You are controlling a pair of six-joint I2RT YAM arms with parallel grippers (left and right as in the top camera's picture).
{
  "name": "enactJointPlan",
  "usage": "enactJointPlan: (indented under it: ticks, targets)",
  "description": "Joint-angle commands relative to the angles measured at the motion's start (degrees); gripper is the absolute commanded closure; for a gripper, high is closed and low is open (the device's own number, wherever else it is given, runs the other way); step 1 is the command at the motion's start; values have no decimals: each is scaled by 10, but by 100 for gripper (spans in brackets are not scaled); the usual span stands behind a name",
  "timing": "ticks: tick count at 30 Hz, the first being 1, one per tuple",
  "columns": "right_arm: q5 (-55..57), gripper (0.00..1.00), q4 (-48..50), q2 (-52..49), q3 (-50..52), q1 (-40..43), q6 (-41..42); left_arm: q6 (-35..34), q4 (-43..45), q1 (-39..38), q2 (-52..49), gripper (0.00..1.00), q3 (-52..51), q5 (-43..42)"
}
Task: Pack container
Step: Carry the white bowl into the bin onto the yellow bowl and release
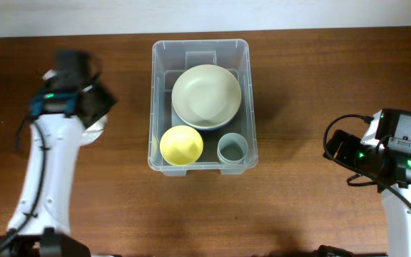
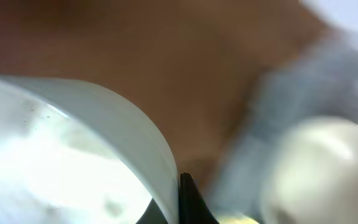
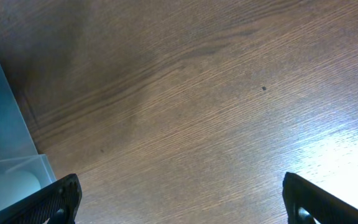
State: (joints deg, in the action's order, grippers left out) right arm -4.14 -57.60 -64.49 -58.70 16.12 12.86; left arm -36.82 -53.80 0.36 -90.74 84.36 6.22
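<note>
At table centre, the large clear rectangular plastic container (image 1: 248, 50) holds a round cream bowl (image 1: 206, 96) (12 o'clock), a small yellow bowl (image 1: 181, 144) (7) and a pale grey cup (image 1: 232, 148) (5), but packing is not finished; the right gripper (image 3: 180, 190) gapes empty, and the blurred left gripper (image 1: 98, 102) holds a white bowl.

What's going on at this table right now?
Two robot arms are packing a clear container. It holds a large pale bowl, a yellow bowl and a small grey cup. The right pincer is open and empty over the table beside it. The left pincer is blurred, with something white and curved close by; it grips it.
</note>
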Motion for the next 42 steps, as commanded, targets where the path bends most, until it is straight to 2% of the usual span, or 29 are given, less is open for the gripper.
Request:
enactJointPlan:
  ticks: [1,6,9,13,19,20,23,26,32,37,40,42]
  targets:
    - [3,1,0,1,2,5,-4,57,-2,-132,17,100,61,11]
    - [3,1,1,1,2,5,-4,130,22,-258,11,99,63,11]
    - [3,1,1,1,2,5,-4,136,11,-305,-5,100,63,11]
    - [3,1,4,1,2,5,-4,135,-32,-326,-51,99,63,2]
    - [3,1,4,1,2,5,-4,135,-70,-326,-116,99,63,-81]
    - [3,1,4,1,2,5,-4,136,-75,-326,-124,96,63,-82]
    - [3,1,4,1,2,5,-4,136,-82,-326,-139,64,63,-82]
    - [3,1,4,1,2,5,-4,136,-75,-326,-139,44,65,-74]
    - [3,1,3,1,2,5,-4,136,-98,-322,-127,42,117,24]
    - [3,1,1,1,2,5,-4,136,-110,-267,-85,41,179,102]
    - [3,1,2,1,2,5,-4,136,-107,-217,-62,30,186,108]
    - [-6,1,9,1,2,2,-3,136,-109,-173,-56,8,186,107]
